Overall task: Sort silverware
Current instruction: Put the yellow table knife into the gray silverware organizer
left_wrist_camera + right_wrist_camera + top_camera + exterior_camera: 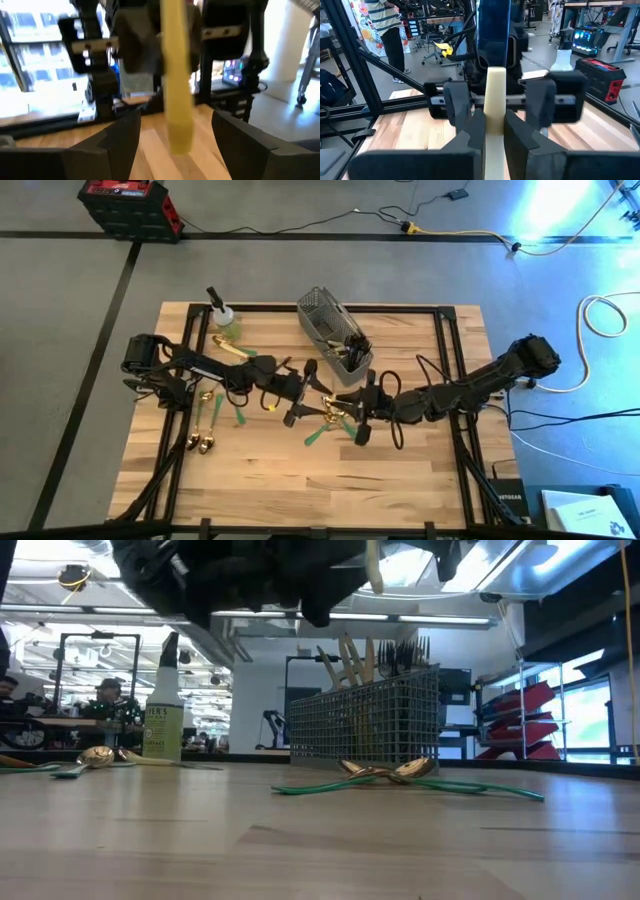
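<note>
— Cream handle (495, 107) hangs above the desk (300, 490), near the caddy (335, 335), clamped in the right pincer (495, 131); left pincer (175, 137) spread apart.
— It may slip if that clamp is off-centre.

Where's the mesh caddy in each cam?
High: mesh caddy at the table's far edge, centre.
Low: centre of picture, behind the spoons.
Left wrist: not in it.
Right wrist: not in it.
Landmark: spray bottle, left of the caddy in both.
</note>
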You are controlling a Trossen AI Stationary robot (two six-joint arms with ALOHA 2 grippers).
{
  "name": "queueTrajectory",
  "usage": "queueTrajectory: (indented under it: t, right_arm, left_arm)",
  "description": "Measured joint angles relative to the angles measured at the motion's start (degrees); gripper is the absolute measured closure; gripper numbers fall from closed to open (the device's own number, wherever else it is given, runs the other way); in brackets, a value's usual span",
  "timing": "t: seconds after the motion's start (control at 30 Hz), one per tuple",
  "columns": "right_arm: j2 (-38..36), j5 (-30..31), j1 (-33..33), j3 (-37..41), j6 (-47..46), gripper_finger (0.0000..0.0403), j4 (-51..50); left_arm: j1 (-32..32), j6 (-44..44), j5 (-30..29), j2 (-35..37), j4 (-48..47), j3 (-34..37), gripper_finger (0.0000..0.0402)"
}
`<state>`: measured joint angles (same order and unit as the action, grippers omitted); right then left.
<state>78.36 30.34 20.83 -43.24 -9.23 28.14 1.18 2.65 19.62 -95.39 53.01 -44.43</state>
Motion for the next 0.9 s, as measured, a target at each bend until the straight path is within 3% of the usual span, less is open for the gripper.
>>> queueTrajectory:
  t: [0.13,0.37,0.9]
  right_arm:
    - [-0.03,-0.21,-0.83,0.00,1.13,0.0383,0.26]
    - [-0.03,-0.56,-1.85,0.00,2.15,0.0383,-0.55]
    - [-0.03,-1.02,-1.74,0.00,3.47,0.0383,-1.48]
  left_arm:
    - [0.04,0.33,0.04,0.00,-5.53,-3.69,0.0171]
    - [0.06,-0.78,0.07,0.00,-5.87,-5.13,0.0177]
    - [0.14,-0.09,0.07,0.00,-6.03,-5.13,0.0351]
